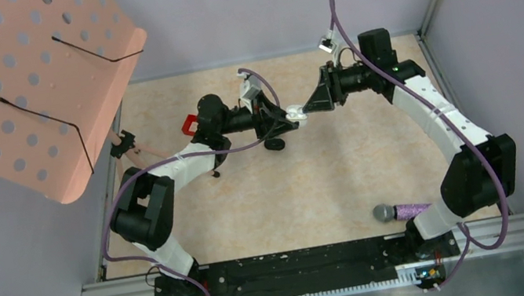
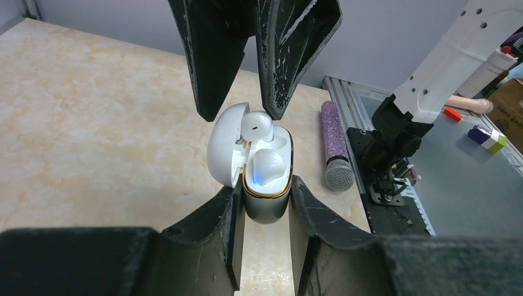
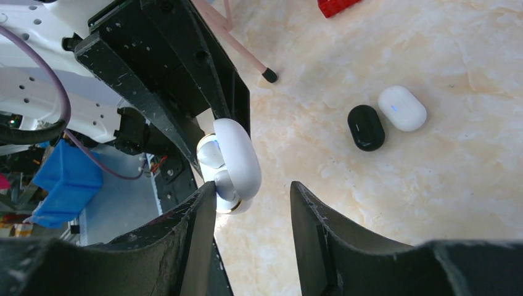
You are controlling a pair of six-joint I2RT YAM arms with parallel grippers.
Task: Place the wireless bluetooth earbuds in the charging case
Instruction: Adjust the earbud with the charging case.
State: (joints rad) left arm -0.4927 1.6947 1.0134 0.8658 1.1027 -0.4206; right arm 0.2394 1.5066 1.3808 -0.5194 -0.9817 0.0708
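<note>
Left claw (image 2: 265, 192) is clamping the dark lower body of the charging case (image 2: 266, 209) and holding it, apparently up off the table (image 2: 92, 123), with the mouth facing the other arm. That is giving the right claw a straight line into the wells. Lid (image 2: 223, 145) is hanging open to one side, out of the way.

One white earbud (image 2: 266, 165) is sitting low in its well beside a blue light. The second earbud (image 2: 256, 125) is standing proud at the far well, looking only part seated. Right claw (image 2: 242, 116) is hovering with its jaws apart on either side of that bud, not pinching it as far as the wrist views show, and probably lining up to press it down.

Task is looking near done for this case: the next move is likely calling for a gentle push on the raised bud, then shutting the lid. Risk: an off-centre push tipping the bud out or twisting the case in the left grip.

Elsewhere on the table, a closed black case (image 3: 366, 127) and a closed white case (image 3: 402, 108) are lying just beside each other, away from the action. Purple glitter microphone (image 1: 405, 211) is lying near the right arm's base.
</note>
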